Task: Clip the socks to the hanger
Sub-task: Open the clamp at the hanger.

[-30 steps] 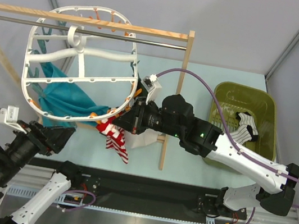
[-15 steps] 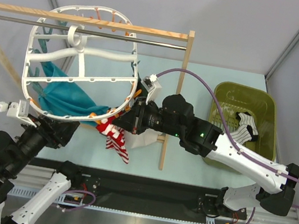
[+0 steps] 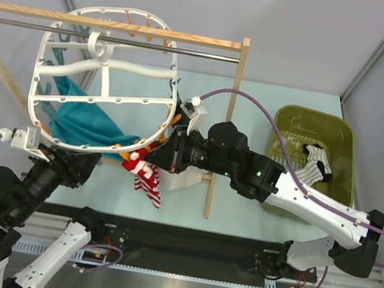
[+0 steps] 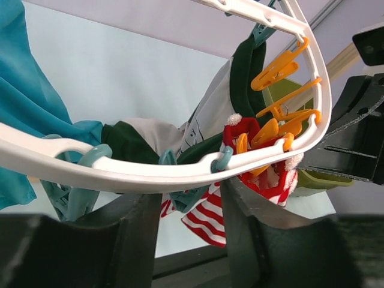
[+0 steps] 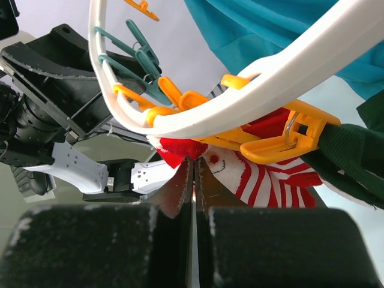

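Observation:
The white oval hanger [image 3: 37,90] hangs from the rod, tilted. A red-and-white striped sock [image 3: 148,183] hangs at its lower right rim, by the orange clips [image 5: 282,143]. My right gripper [image 3: 160,152] is shut on the sock's top edge [image 5: 270,174], its fingertips [image 5: 194,161] just under the rim [image 5: 288,66]. My left gripper [image 3: 90,163] is open; the rim [image 4: 150,174] crosses just above its fingertips [image 4: 189,198], and the sock [image 4: 207,219] hangs beyond them. A black-striped white sock [image 3: 314,163] lies in the basket.
An olive basket [image 3: 314,114] stands at the right. A teal cloth [image 3: 82,123] and a dark green-and-white garment [image 4: 243,66] hang from the hanger. The wooden rack's post [image 3: 228,120] stands just right of my right gripper.
My left arm has moved slightly sideways, bringing its open gripper under the hanger's lower rim. The hanger and sock have shifted slightly. The right arm has stayed put.

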Robot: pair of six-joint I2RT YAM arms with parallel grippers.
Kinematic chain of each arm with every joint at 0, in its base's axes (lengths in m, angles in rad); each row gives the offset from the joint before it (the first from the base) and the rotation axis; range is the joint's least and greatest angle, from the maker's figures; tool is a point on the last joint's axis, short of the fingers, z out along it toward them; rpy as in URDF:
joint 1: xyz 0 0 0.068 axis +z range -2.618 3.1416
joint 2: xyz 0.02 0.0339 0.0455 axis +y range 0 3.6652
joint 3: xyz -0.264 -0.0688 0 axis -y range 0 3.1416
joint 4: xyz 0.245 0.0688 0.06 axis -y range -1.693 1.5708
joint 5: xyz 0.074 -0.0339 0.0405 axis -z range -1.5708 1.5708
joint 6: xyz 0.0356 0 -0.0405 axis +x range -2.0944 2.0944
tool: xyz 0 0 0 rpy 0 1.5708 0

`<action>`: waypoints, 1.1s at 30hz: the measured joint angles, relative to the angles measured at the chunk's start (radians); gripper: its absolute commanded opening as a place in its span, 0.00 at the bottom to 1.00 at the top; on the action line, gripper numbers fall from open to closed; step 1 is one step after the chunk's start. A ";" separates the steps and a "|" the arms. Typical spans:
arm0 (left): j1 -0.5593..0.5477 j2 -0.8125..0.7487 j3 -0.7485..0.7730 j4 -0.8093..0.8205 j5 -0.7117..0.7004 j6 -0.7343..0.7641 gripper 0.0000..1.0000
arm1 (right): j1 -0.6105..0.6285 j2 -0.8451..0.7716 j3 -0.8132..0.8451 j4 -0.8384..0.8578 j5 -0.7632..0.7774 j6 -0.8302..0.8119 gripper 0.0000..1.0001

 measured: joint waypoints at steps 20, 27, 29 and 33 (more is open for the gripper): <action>0.000 0.049 0.004 -0.009 0.026 -0.032 0.00 | -0.047 -0.008 0.002 -0.170 0.045 -0.066 0.62; 0.000 0.049 0.009 -0.026 0.027 -0.040 0.00 | -0.129 -0.209 -0.002 -0.396 0.230 -0.178 0.55; 0.000 0.049 0.010 -0.031 0.029 -0.042 0.00 | -0.242 -0.293 -0.002 -0.448 0.288 -0.205 0.53; 0.000 0.049 0.010 -0.037 0.032 -0.047 0.00 | -0.554 -0.378 -0.010 -0.511 0.373 -0.270 0.52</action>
